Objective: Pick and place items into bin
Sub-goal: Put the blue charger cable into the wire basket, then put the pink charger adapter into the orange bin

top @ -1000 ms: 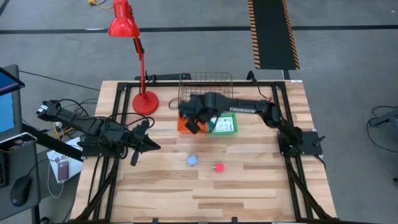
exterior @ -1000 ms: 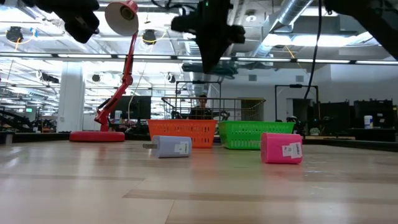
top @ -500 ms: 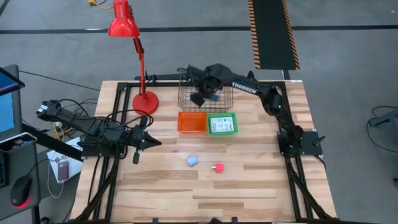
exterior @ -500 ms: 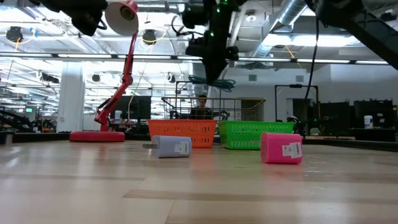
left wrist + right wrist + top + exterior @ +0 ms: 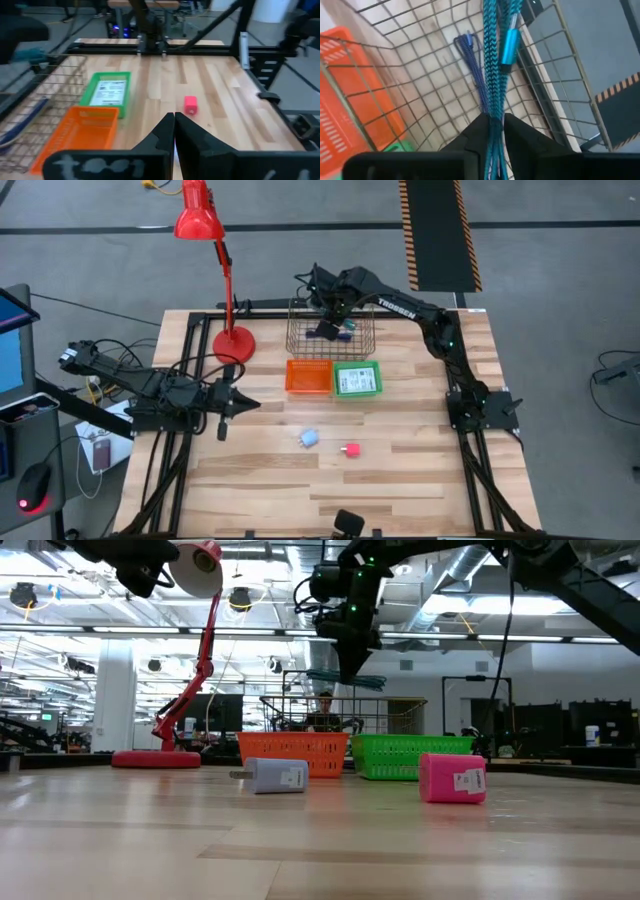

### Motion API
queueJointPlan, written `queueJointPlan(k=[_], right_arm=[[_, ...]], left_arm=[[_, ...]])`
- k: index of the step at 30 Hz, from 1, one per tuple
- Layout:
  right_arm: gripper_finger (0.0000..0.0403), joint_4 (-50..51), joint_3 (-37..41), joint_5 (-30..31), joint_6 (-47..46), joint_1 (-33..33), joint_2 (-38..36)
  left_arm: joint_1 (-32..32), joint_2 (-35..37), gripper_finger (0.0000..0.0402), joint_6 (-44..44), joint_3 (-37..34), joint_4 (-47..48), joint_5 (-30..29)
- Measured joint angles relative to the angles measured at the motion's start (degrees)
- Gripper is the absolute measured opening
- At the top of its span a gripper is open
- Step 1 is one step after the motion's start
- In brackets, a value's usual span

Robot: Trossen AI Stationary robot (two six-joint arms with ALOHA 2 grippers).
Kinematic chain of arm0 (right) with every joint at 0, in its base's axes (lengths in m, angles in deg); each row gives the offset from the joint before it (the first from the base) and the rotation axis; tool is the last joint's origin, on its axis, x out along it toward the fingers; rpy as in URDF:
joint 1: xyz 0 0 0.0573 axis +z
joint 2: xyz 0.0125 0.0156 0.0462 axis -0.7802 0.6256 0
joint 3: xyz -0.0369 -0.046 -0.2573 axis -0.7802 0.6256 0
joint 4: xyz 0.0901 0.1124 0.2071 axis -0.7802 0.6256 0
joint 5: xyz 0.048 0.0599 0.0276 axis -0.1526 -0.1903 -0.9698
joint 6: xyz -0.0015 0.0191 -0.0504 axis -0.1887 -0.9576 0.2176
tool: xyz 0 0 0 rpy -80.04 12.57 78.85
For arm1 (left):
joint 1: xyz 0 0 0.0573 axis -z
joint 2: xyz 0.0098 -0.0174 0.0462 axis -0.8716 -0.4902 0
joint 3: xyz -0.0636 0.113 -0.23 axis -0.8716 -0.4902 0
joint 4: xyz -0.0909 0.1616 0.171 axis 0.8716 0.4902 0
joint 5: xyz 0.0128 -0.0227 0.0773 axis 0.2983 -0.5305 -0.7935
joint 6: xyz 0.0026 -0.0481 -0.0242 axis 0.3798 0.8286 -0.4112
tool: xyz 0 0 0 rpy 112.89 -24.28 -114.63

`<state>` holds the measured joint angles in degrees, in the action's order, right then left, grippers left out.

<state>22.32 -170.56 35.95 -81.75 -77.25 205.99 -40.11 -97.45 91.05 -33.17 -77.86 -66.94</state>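
Teal braided cable (image 5: 492,60) pinched between the barely parted fingers of the right gripper (image 5: 328,320), hanging above the wire basket (image 5: 300,345) at the far side of the table (image 5: 400,480). Left gripper (image 5: 232,405) closed, empty, waiting at the left edge. Pale blue lump (image 5: 310,438) and pink block (image 5: 351,450) lying mid-table — near the orange bin (image 5: 308,376) and green bin (image 5: 357,379).

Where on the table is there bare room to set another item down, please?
The front of the table, nearer than the pale blue block and pink block, is bare wood. So is the stretch right of the green basket. It is crowded at the back: the lamp base, wire basket, orange basket and right gripper.
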Motion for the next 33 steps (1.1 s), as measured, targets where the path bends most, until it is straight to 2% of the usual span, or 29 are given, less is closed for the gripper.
queueJointPlan(k=[7,16,22,29,33], right_arm=[[0.0079,0.9,0.0,-0.1,4.3,0.1,0.0],[0.0104,12.7,0.0,-0.3,4.8,2.5,0.0],[0.0108,12.2,0.5,-7.4,4.7,8.3,-0.6],[0.0108,12.2,0.4,-7.6,4.3,17.3,-1.9],[0.0108,12.1,0.5,-7.6,3.8,21.9,-1.7]], left_arm=[[0.0,0.0,0.0000,-0.4,0.0,0.0,-6.6],[0.0,0.0,0.0000,-13.1,0.0,0.1,-9.3],[0.0,0.0,0.0000,-14.1,0.0,0.1,-9.3],[0.0,0.0,0.0000,-14.1,0.0,0.1,-9.3],[0.0,0.0,0.0000,-10.8,0.0,-0.3,-9.3]])
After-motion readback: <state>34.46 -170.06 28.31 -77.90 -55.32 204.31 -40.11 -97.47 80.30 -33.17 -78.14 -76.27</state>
